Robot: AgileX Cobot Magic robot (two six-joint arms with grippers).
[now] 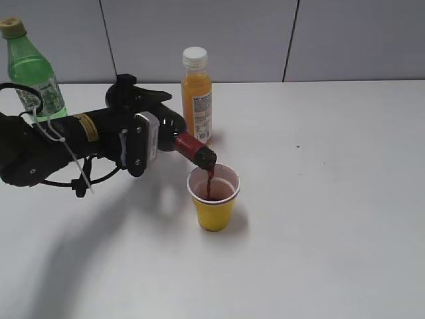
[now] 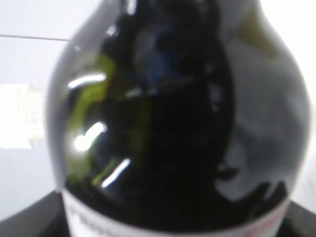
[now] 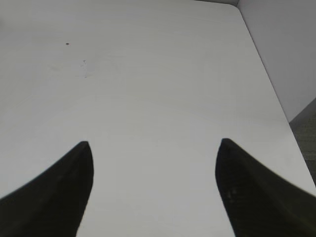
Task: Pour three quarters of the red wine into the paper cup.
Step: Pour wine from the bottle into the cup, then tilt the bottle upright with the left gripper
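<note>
- Left gripper: jaws clamped on the body of the tilted wine bottle, its mouth just above the paper cup
- Red wine: thin stream falling into the cup; judged best to hold the tilt steady, mouth centred over the rim
- Right gripper: jaws wide apart, holding nothing
- Orange juice bottle behind the cup; no label writing legible
</note>
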